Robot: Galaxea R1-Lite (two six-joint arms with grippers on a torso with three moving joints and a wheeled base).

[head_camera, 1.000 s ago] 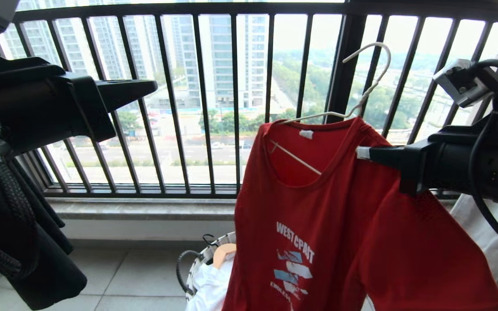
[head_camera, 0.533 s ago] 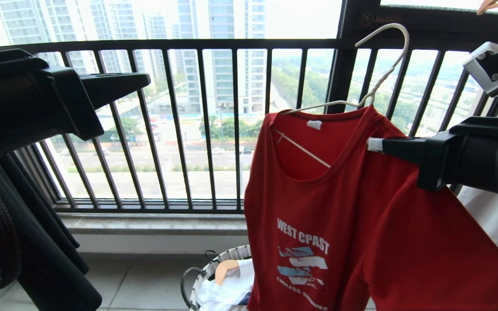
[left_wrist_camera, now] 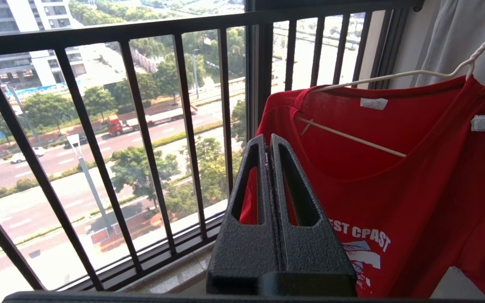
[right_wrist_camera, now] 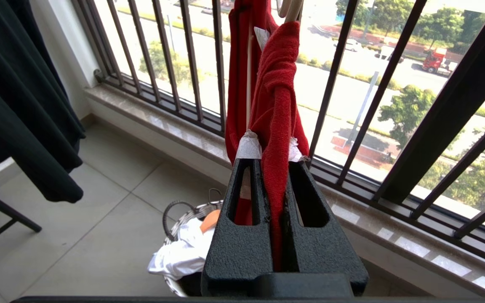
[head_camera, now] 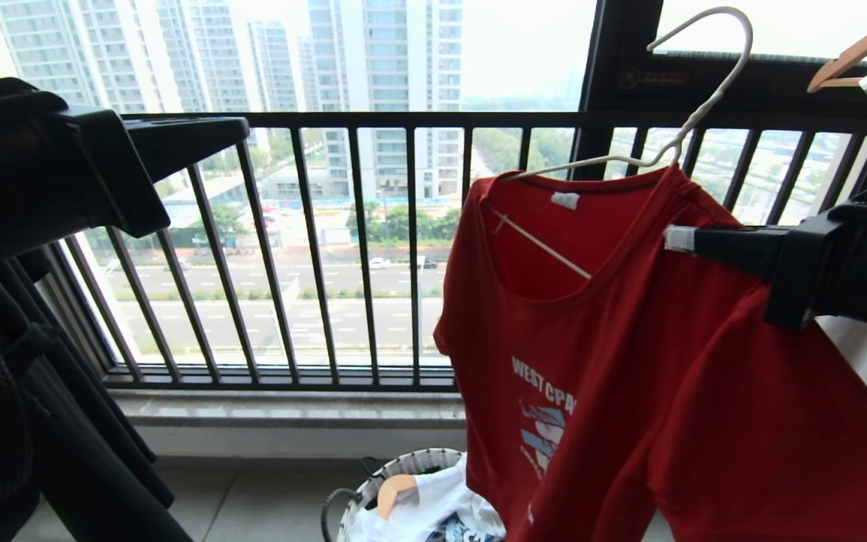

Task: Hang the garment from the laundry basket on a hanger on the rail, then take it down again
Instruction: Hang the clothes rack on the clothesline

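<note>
Right gripper (head_camera: 674,239) is clamped on the shoulder of the garment (head_camera: 674,391), which is dressed on the hanger (head_camera: 693,113) at two o'clock, above the laundry basket (head_camera: 403,470). Left gripper (left_wrist_camera: 269,147), pressed shut and empty, stands at ten o'clock. The rail is not seen. Judged step: carrying up to hang; next, the hook must clear that rail.

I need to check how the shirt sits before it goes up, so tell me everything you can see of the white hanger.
The hanger is thin, cream-white and looks like coated wire, with an open curved hook at the top that is on nothing in view. It tilts, hook end higher. Its shoulders sit inside the neck of the red T-shirt, and its straight lower bar crosses the neck opening. The right claw, shut, pinches the shirt's shoulder where the hanger's arm runs. The left claw is shut, empty and apart from it.
</note>
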